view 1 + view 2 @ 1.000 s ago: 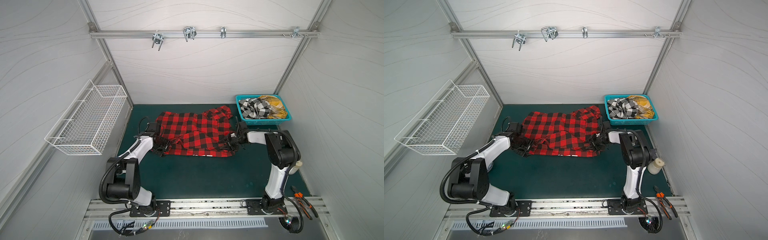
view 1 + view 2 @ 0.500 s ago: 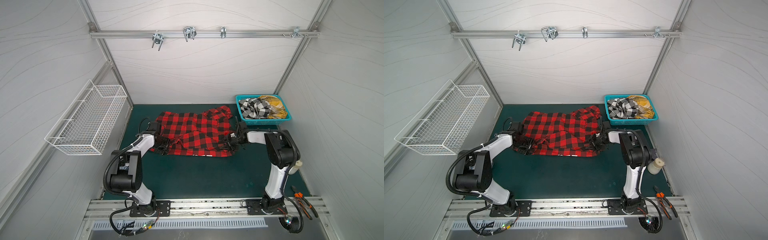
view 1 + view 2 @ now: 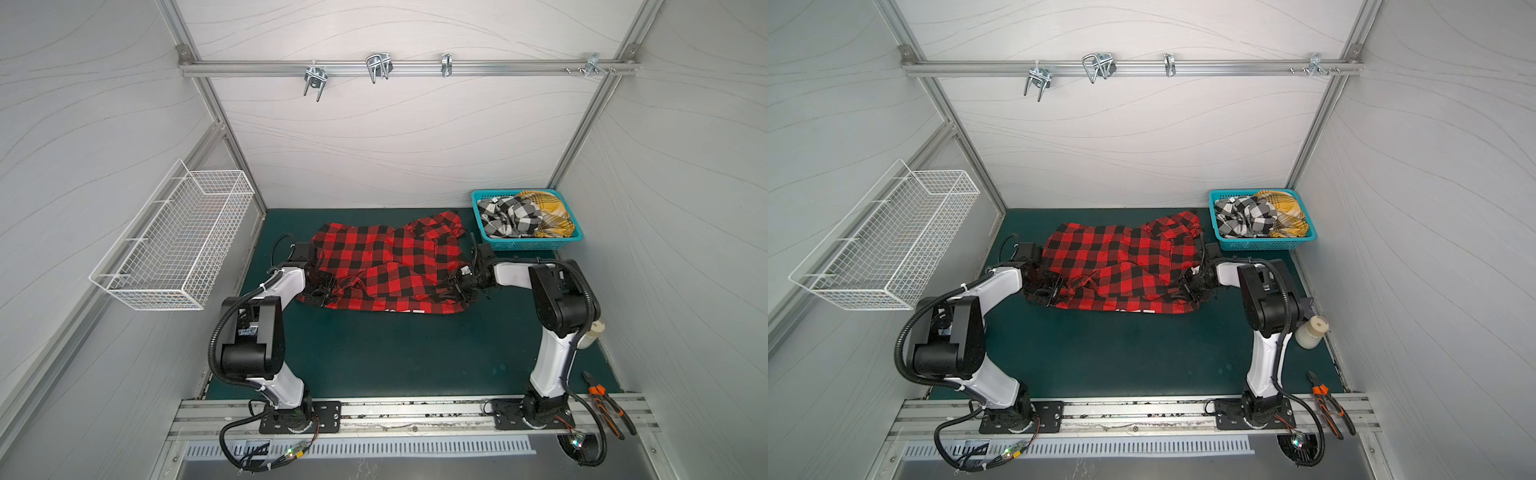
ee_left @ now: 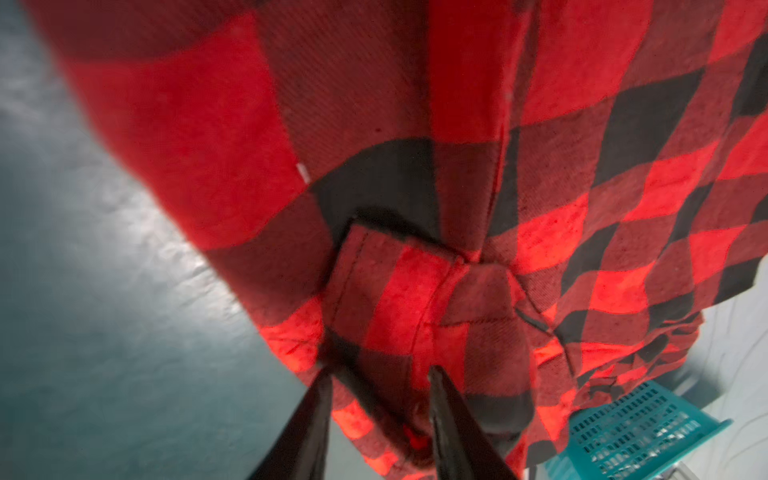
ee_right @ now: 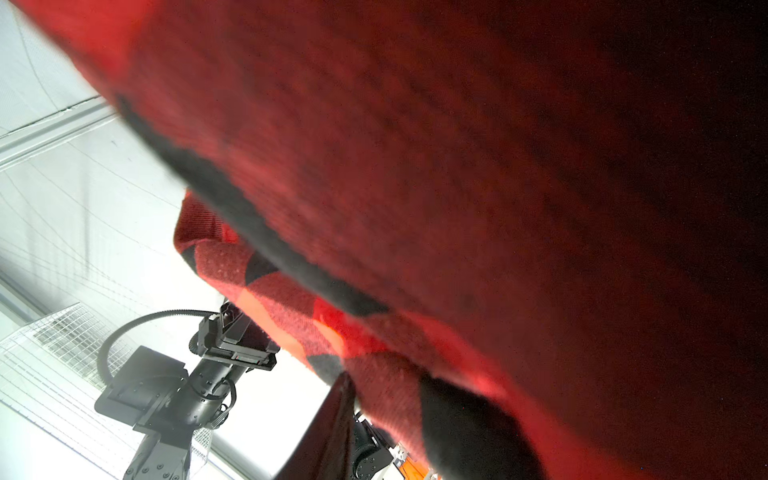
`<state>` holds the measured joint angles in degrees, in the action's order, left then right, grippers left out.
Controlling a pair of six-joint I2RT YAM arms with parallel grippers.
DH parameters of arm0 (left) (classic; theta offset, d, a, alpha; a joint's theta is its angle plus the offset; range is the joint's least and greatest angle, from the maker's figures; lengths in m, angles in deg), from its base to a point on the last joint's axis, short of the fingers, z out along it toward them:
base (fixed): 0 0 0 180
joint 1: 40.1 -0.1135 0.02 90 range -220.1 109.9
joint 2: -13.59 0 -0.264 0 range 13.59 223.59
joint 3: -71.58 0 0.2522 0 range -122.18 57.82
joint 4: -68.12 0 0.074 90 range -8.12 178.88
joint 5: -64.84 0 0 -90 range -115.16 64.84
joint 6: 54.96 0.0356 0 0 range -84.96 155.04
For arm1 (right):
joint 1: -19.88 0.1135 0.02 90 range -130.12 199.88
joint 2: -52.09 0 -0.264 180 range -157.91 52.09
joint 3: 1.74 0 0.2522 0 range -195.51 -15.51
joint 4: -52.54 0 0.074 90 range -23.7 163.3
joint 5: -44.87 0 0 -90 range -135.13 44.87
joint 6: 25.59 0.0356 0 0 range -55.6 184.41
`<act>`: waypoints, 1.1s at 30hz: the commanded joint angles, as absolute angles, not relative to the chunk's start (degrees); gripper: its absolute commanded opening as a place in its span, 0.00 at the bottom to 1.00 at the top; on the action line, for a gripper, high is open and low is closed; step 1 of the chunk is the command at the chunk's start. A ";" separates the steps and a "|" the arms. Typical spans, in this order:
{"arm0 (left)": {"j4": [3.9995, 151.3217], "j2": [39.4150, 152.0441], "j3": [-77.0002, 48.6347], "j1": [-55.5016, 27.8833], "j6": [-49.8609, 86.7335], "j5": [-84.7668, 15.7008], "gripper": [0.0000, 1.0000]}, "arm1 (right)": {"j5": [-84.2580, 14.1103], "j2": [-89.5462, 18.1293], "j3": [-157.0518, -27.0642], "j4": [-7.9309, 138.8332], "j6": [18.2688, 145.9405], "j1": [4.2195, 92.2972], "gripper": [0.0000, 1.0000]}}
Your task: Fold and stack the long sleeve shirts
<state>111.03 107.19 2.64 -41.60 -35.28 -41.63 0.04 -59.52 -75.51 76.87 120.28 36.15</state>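
Red-and-black cloth filled the gap between the fingers of the left gripper (image 4: 380, 371). The jaws stood partly closed, pinching a bunched fold at the left edge of the red-and-black shirt (image 3: 386, 262).

The right gripper (image 3: 459, 286) sat at the shirt's opposite edge. In the right wrist view only one dark finger (image 5: 336, 415) showed, with plaid lying against it and the rest draped across the lens. I could not tell how far those jaws were open or whether they held the cloth.

In both top views the shirt lay spread and rumpled between the two grippers, towards the back of the dark green mat (image 3: 395, 353). A loose fold crossed its middle, and a strip of white lettering (image 3: 405, 311) showed at the near hem.

Just beyond the shirt's right corner, in the back right corner of the mat, stood a teal basket (image 3: 528, 245). It held the black-and-white shirt (image 3: 509, 216) and the mustard-yellow shirt (image 3: 548, 212), crumpled side by side.

A white wire basket (image 3: 174, 241) hung on the left wall. Orange-handled pliers (image 3: 606, 399) lay on the front rail near the right arm's base, and a white bottle (image 3: 1310, 332) stood just beside that arm.
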 commanded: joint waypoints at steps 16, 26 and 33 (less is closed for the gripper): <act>130.66 110.37 -24.30 -41.50 -1.92 -16.23 0.00 | -1.05 -58.56 -75.73 80.98 119.68 36.03 0.09; 124.17 110.42 -19.36 -41.51 5.99 -16.19 0.00 | -4.35 -56.67 -72.97 80.68 120.49 35.68 0.57; 123.34 114.87 -17.36 -41.51 9.38 -17.18 0.00 | -5.83 -56.84 -73.35 81.25 121.08 35.69 0.31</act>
